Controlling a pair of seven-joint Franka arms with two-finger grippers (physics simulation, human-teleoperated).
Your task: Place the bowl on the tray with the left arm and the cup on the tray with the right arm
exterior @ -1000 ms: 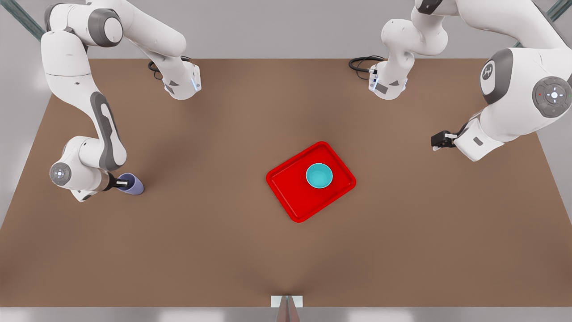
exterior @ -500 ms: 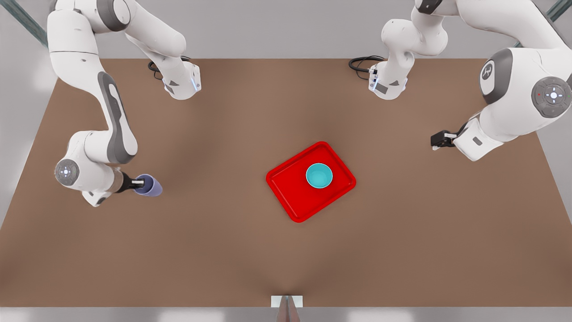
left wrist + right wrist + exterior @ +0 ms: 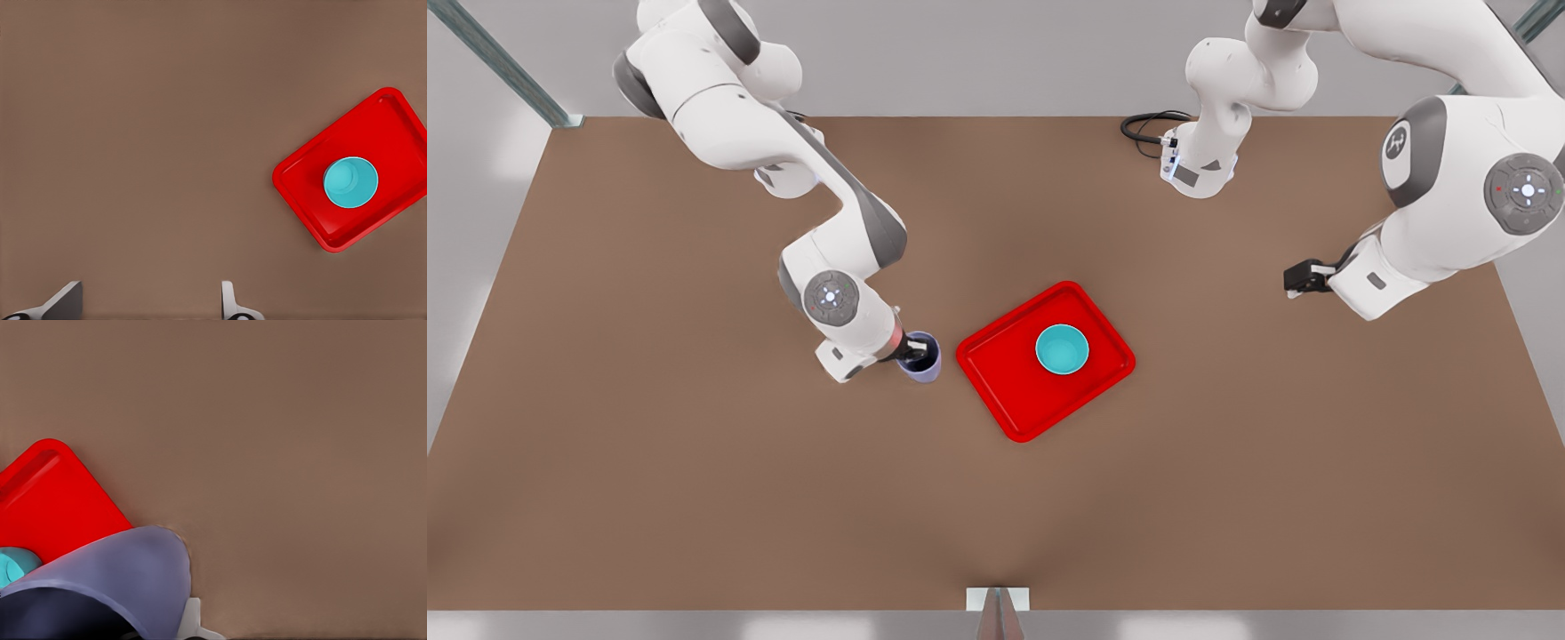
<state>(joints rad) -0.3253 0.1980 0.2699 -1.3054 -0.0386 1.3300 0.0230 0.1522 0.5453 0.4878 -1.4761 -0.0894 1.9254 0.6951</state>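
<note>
- One tray (image 3: 1021, 404) lay just beside the right gripper (image 3: 916, 349).
- One bowl (image 3: 1062, 349) sat on that tray, well apart from the left gripper (image 3: 1294, 279).
- One cup (image 3: 925, 364) was clamped in the right gripper.
- Two arms, each with one gripper, reached over one table (image 3: 694, 498).

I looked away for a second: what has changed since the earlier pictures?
The right gripper, shut on the cup, has carried it across the table toward the front view's right, up to the tray. The bowl, the tray and the open left gripper stayed put.
</note>
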